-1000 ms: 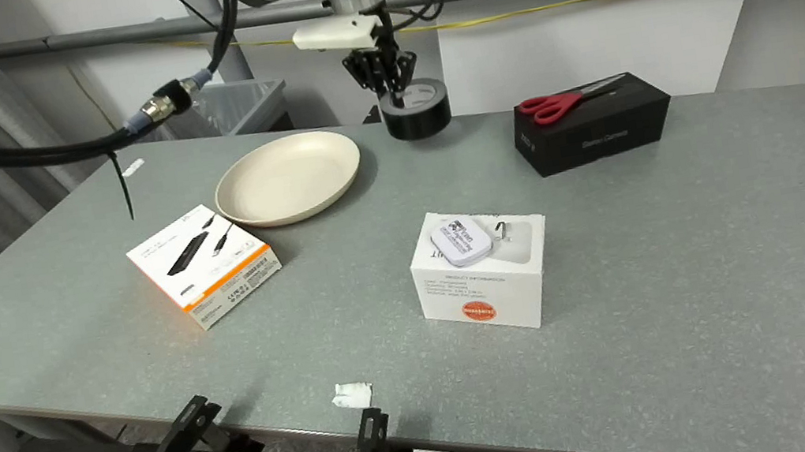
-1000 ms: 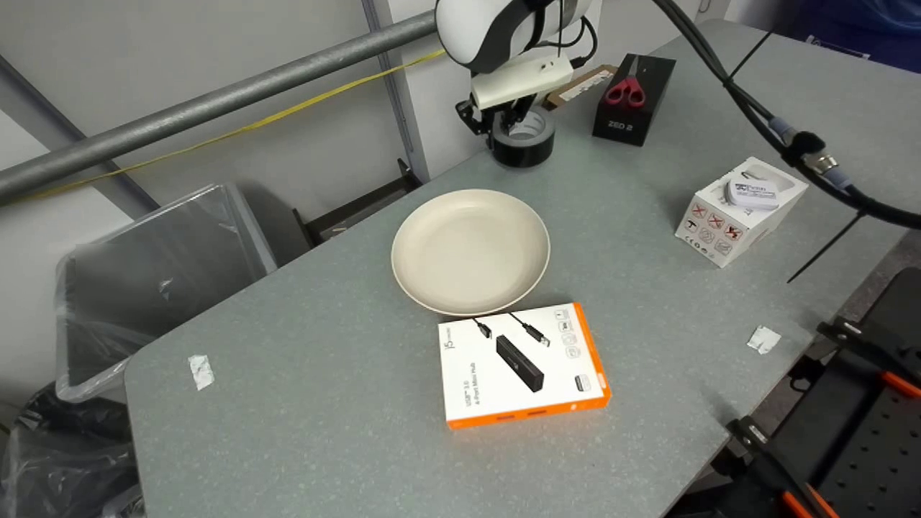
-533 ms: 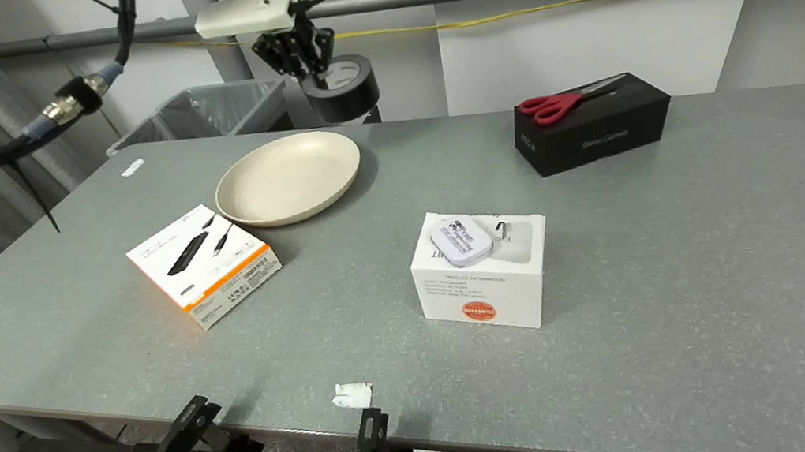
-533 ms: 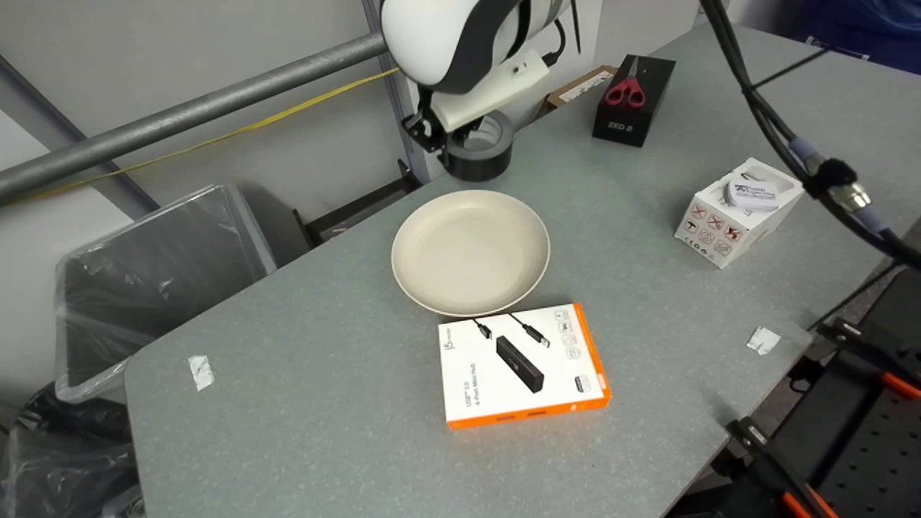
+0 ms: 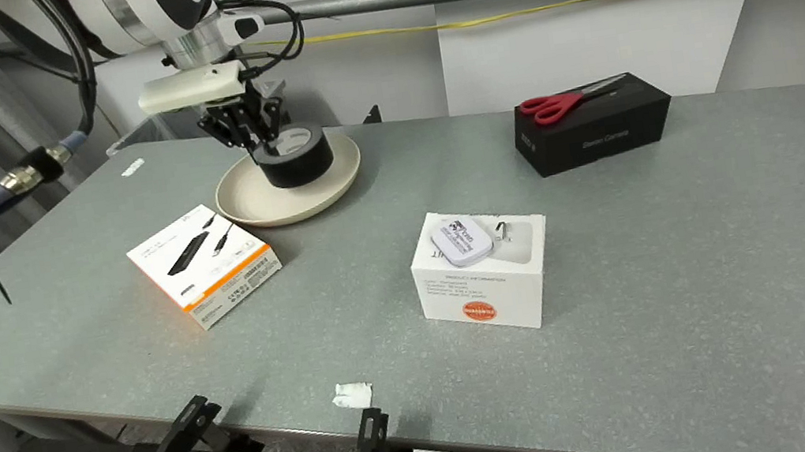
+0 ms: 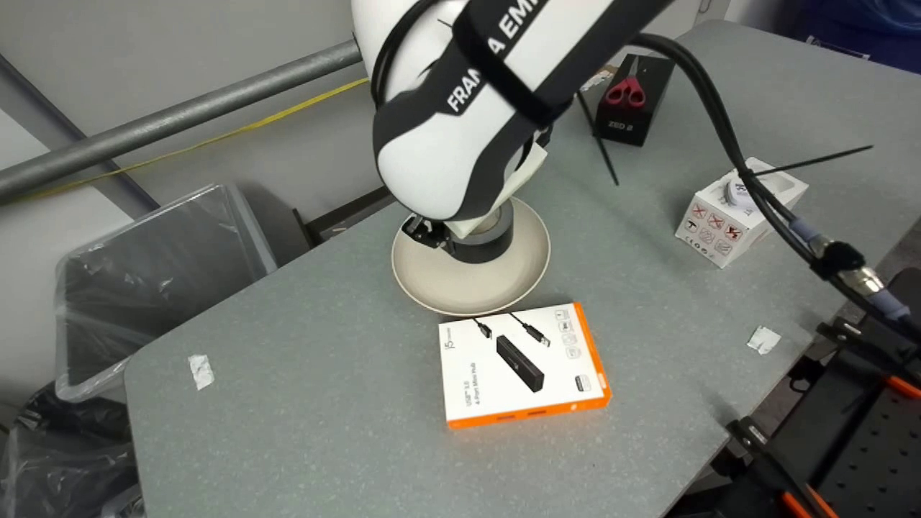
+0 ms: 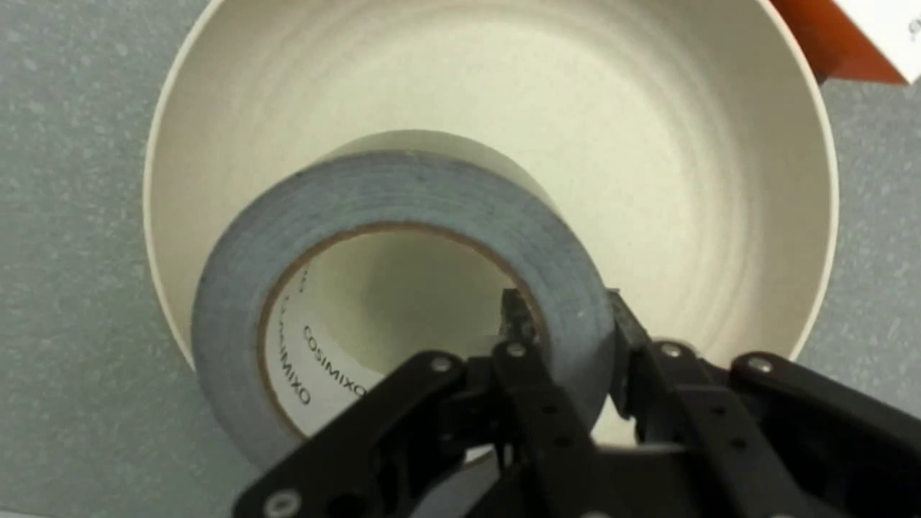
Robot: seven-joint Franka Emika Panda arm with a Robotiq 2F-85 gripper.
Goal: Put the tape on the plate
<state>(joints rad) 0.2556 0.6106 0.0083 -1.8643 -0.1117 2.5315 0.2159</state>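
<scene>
The tape [image 5: 298, 168], a black roll with a grey side face, is held level over the plate [image 5: 288, 209]. My gripper [image 5: 266, 144] is shut on the tape's wall. In the wrist view my gripper [image 7: 563, 324] has one finger inside the ring and one outside it. The tape [image 7: 403, 185] covers the lower left of the plate [image 7: 575, 115] there and overlaps its rim. In an exterior view the arm hides most of the gripper, while the tape [image 6: 489, 248] shows above the plate [image 6: 475, 291]. I cannot tell whether the tape touches the plate.
A white and orange box [image 6: 518, 363] lies against the plate's near side. A white box [image 5: 486, 277] with a small tin [image 5: 462, 241] on it stands further off. Red scissors [image 5: 552, 106] lie on a black box [image 5: 595, 129]. A lined bin [image 6: 158, 280] stands beside the table.
In an exterior view my gripper has carried the tape leftward from beyond the plate's far edge, and then down over the plate. The plate and boxes have not moved.
</scene>
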